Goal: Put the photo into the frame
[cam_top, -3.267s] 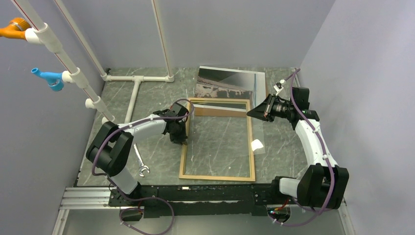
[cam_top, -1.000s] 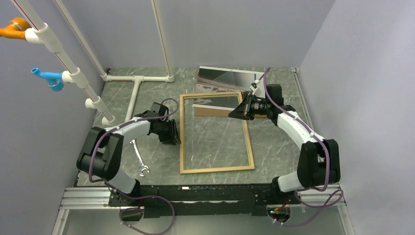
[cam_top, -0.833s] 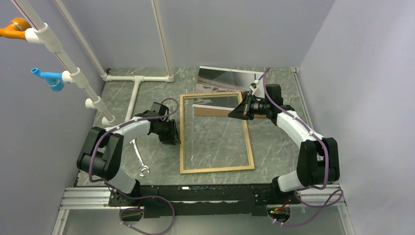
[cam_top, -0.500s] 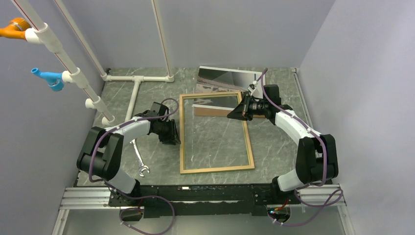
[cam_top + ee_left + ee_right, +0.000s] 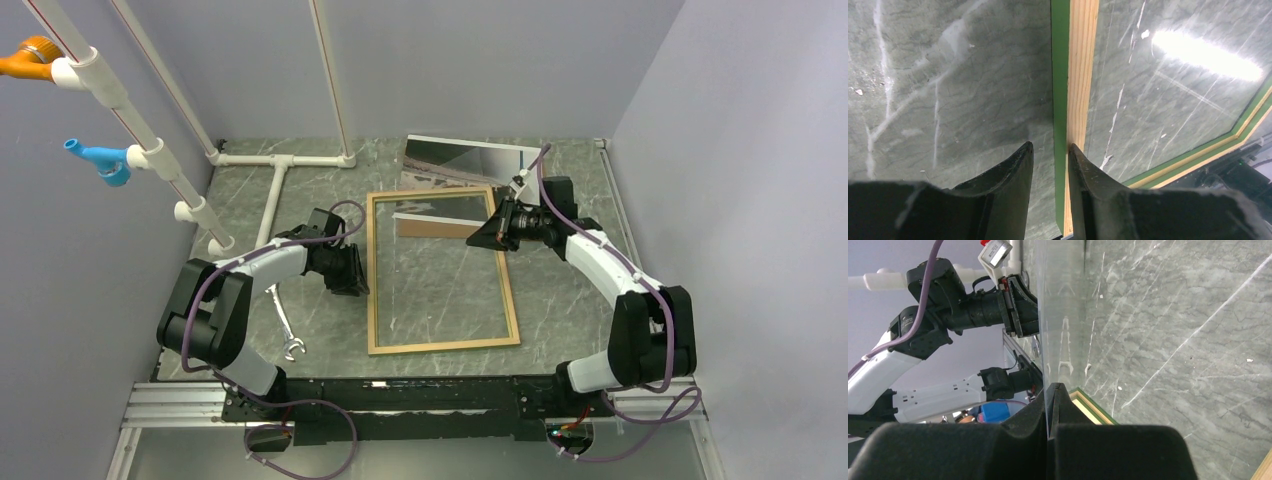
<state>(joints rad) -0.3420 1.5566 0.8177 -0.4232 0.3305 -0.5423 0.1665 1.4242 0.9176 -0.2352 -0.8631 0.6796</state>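
Tan wood faces up on the large rectangular frame (image 5: pixel 445 345), green along its outer edge, which lies flat on the grey-green marbled counter (image 5: pixel 320 205) with its long axis running from my arm bases toward the back wall. What I care about is where the large rectangular print of grey sky over brown ground (image 5: pixel 470 160) sits. It lies flat at the far side, just beyond the frame's far short rail and touching or tucked under it, with its long axis across the counter, so crosswise to the frame. My right arm is the nearer one, but it is not free. The right fingers (image 5: pixel 1030 420) are pressed together on the edge of a thin clear sheet (image 5: pixel 1063 330), held edge-on by the frame's right rail near its far end. The left fingers (image 5: pixel 1013 185) are spread partway at the frame's left rail, its green edge in the gap, and I cannot tell whether they touch it. A plain brown backing board (image 5: pixel 440 228) shows inside the frame's far end. Room looks fair: a white pipe fitting (image 5: pixel 278 190) and a metal spanner (image 5: pixel 288 335) lie left of the frame, well apart from the print, and walls stand close on three sides.
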